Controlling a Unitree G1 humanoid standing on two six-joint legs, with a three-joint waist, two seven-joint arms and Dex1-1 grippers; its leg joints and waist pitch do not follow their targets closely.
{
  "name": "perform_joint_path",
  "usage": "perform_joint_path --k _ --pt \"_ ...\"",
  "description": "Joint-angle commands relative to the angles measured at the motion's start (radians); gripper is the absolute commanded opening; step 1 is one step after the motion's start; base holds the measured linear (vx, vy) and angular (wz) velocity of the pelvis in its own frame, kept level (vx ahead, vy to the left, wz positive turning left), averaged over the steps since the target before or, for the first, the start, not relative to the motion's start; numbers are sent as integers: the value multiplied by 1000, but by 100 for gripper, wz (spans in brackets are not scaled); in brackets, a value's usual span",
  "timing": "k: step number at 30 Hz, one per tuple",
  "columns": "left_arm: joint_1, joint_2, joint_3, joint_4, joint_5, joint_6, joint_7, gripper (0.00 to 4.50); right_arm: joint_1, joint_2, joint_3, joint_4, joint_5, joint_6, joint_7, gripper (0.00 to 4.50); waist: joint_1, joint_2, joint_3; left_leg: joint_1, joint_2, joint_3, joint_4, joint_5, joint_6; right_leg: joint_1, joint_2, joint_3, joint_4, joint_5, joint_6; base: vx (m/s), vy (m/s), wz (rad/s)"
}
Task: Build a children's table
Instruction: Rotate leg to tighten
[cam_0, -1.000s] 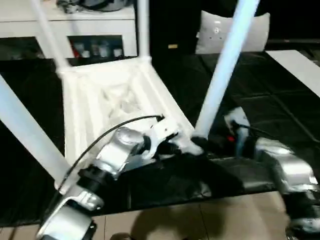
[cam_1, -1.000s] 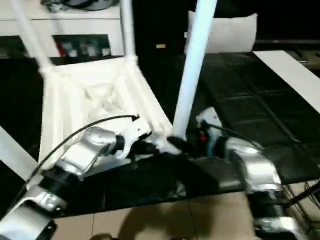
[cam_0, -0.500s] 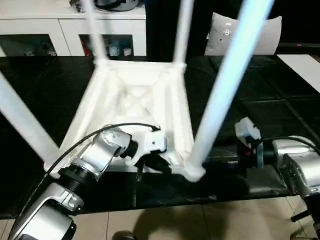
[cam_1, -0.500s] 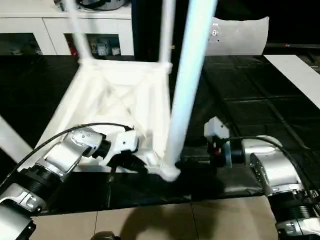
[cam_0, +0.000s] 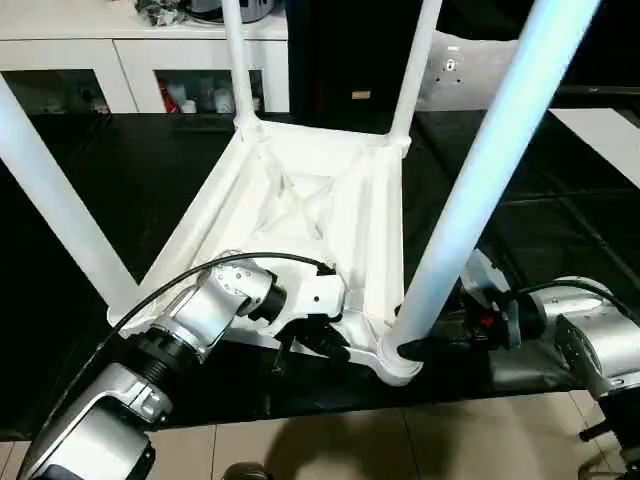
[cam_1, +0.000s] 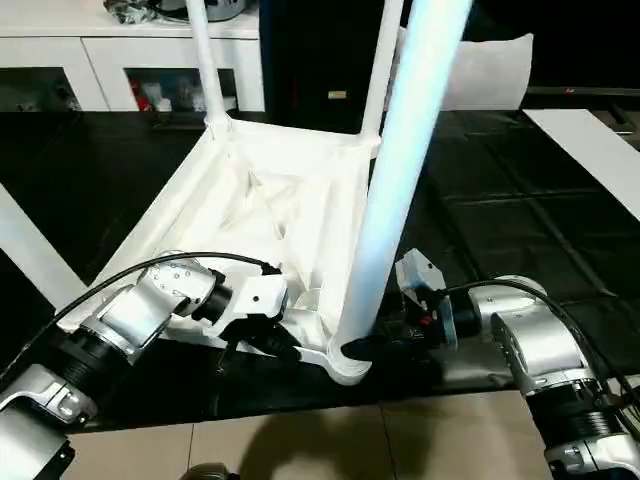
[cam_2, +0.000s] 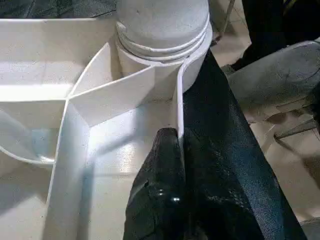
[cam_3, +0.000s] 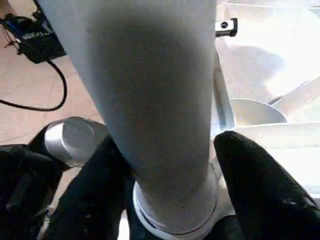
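On the black-covered work table (cam_0: 90, 170), the white children's tabletop (cam_0: 310, 215) lies upside down with its ribbed underside facing up, and four white tube legs stand up out of its round corner sockets. At the near left corner a leg (cam_0: 55, 205) leans out toward the left; the far left leg (cam_0: 236, 60) and the far right leg (cam_0: 415, 65) rise at the far corners in front of a white cabinet (cam_0: 130, 60) with glass doors. The left gripper (cam_0: 318, 338), at the end of its silver forearm, sits at the near edge of the tabletop, a little left of the near right corner; in the left wrist view its black fingers (cam_2: 165, 195) are pinched shut on the thin upright rim of the tabletop, one finger inside the rim and the other outside against the black cover. The near right leg (cam_0: 480, 190) rises steeply from its corner socket (cam_0: 398, 360), which reaches almost to the near edge of the work table. The right gripper (cam_3: 172, 200) reaches in from the right at the foot of this leg; in the right wrist view its two black fingers (cam_3: 250, 180) stand one on each side of the tube, just above the socket collar, close against it. A grey cushion (cam_1: 490, 70) lies far right, and beige floor tiles (cam_0: 400, 445) run along the near side.
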Motion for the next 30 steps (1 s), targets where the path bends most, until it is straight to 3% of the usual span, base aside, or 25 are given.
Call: perform_joint_path --k 1,3,6,9,10,11,12,13,15,16,18,20,21,23,24,27,30 --pt "-25 -3 -17 -21 -1 -22 -37 0 -15 -6 -3 -10 12 11 10 258 -5 -16 -77 -2 32 -5 -61 -103 75 67 -72 70 -84 -393 8 0 0 0" --pt "-25 -5 -12 -17 -2 -13 -29 0 -12 -5 -5 -15 23 21 9 226 -5 -16 -76 -2 30 -4 -61 -103 74 67 -72 70 -86 -399 13 0 0 0" --pt "-23 -33 22 -17 -13 85 38 0 4 16 -33 -47 55 69 -48 213 -7 -16 -75 -2 30 -4 -62 -102 67 67 -72 68 -88 -409 16 0 0 0" --pt "-20 -99 93 -8 -35 217 185 0 7 88 -54 -75 28 157 -241 200 -13 -16 -72 1 23 -4 -60 -116 51 66 -71 60 -98 -457 41 0 0 0" --pt "-19 -114 108 -6 -39 243 218 0 6 106 -57 -74 15 165 -284 198 -18 -15 -72 0 25 -2 -60 -118 45 62 -70 62 -98 -461 38 0 0 0" --pt "-18 -148 139 -1 -44 301 293 0 1 147 -62 -63 -19 168 -374 197 -26 -17 -70 1 21 -3 -59 -125 32 63 -69 53 -106 -482 51 0 0 0" --pt "-17 -149 140 -1 -44 303 295 0 1 149 -62 -62 -20 169 -377 196 -38 -21 -71 -6 19 -7 -58 -129 28 70 -69 46 -106 -489 68 0 0 0" --pt "-16 -168 156 2 -47 322 332 0 -7 176 -70 -44 -32 180 -432 196 -42 -20 -73 -9 17 -8 -57 -131 29 73 -70 44 -108 -489 78 0 0 0" --pt "-16 -237 202 13 -58 375 442 0 -40 270 -100 20 -53 224 -606 194 -68 -20 -75 -8 11 -7 -54 -132 37 69 -67 42 -111 -476 82 0 0 0" --pt "-16 -237 202 13 -58 375 442 0 -40 270 -100 20 -53 224 -606 194 -75 -20 -75 -10 10 -6 -53 -129 41 68 -65 42 -112 -469 77 0 0 0" --pt "-26 -304 249 25 -71 403 541 0 -77 356 -147 76 -54 256 -775 194 -86 -20 -75 -10 7 -5 -52 -124 48 67 -65 40 -114 -468 78 0 0 0" --pt "-39 -372 290 35 -93 421 618 0 -120 450 -229 146 -18 262 -939 194 -97 -18 -76 -7 5 -4 -50 -127 51 64 -65 36 -119 -477 77 0 0 0" --pt "-43 -394 295 38 -93 422 644 0 -126 465 -225 161 -33 226 -952 228 -98 -17 -78 -9 7 -7 -52 -119 58 68 -64 37 -116 -463 79 0 0 0" --pt "-44 -410 285 35 -79 428 661 0 -122 464 -184 166 -86 157 -935 228 -92 -12 -82 -9 16 -9 -57 -91 75 71 -68 46 -107 -401 61 0 0 0" --pt "-44 -411 281 32 -75 431 662 0 -120 464 -177 166 -97 147 -934 253 -88 -14 -84 -13 20 -10 -58 -60 85 73 -67 53 -94 -347 42 0 0 0" --pt "-37 -395 266 20 -55 426 659 0 -110 454 -182 152 -93 153 -904 277 -76 -10 -87 -8 34 -13 -59 1 106 71 -74 67 -72 -244 -23 0 0 0" --pt "-22 -359 253 4 -44 380 620 0 -89 389 -181 124 -91 118 -816 311 -64 -12 -84 -9 34 -9 -59 20 124 75 -75 73 -64 -196 -57 0 0 0"
